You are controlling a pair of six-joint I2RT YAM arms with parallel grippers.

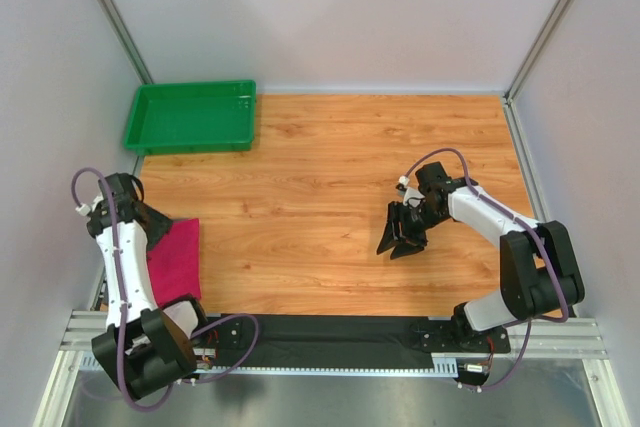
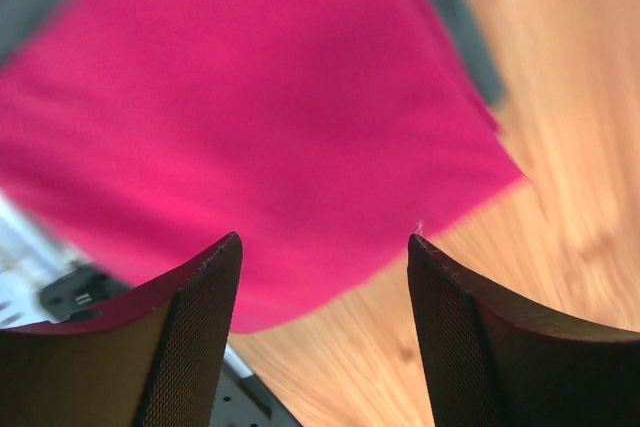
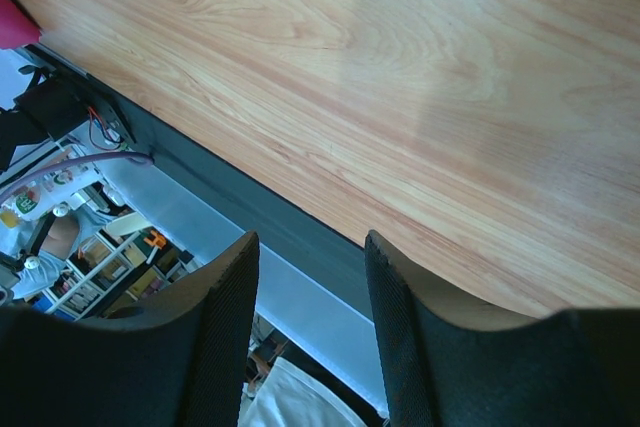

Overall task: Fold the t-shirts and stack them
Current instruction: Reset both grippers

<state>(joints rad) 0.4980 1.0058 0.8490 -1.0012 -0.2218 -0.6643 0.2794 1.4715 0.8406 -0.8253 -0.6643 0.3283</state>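
My left jaws are parted, with nothing between them. The two dark fingers (image 2: 200,337) stand well apart at the bottom of my left wrist view, and the t-shirt (image 2: 250,117) fills most of the view beyond them. It looks flat and smooth there, and one corner points out over the bare wood. I cannot tell whether my fingers touch the cloth or hang above it.

From the top view, the t-shirt (image 1: 178,255) lies at the near left of the bench (image 1: 330,167), close beside my left arm (image 1: 120,247), which hides part of it. What shows is a compact magenta shape. It is well apart from the green tray (image 1: 190,117), which sits in the far left corner.

My right jaws are also spread and hold nothing. My right arm (image 1: 490,212) reaches over the right half of the bench, far from the t-shirt. Past its fingers (image 3: 225,317), the right wrist view shows wood grain, the black strip (image 3: 250,207) along the near edge and part of the room beyond, with a small sliver of pink at the far left.
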